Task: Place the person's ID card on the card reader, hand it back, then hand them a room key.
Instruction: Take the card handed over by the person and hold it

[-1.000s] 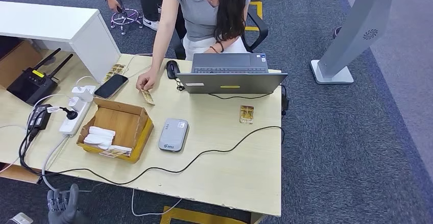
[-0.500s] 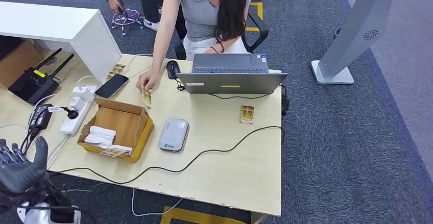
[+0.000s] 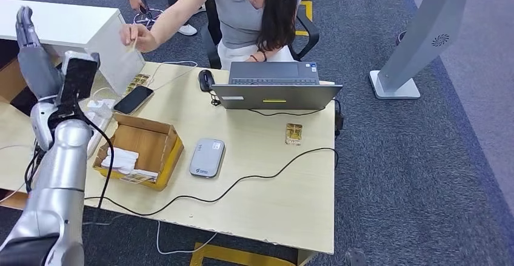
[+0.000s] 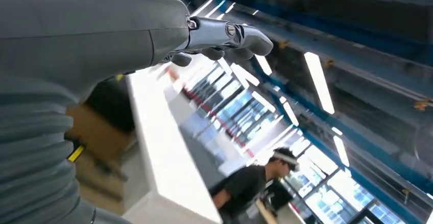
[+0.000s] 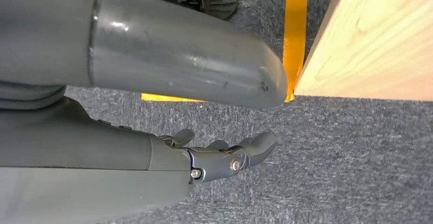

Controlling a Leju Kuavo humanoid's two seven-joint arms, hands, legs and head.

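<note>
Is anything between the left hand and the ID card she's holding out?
Nothing visible. The left hand is raised, holding nothing; the card is in the person's hand, with open air above the white cabinet between them.

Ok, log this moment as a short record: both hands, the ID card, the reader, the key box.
left hand: raised, holds nothing, fingers pointing up
right hand: hanging beside the table edge, holds nothing, fingers open
small yellowish ID card: pinched in the person's lifted hand, apart from the robot's hand
flat grey card reader: on the wooden table, nothing on it
open cardboard box: left of the reader, white items inside
</note>
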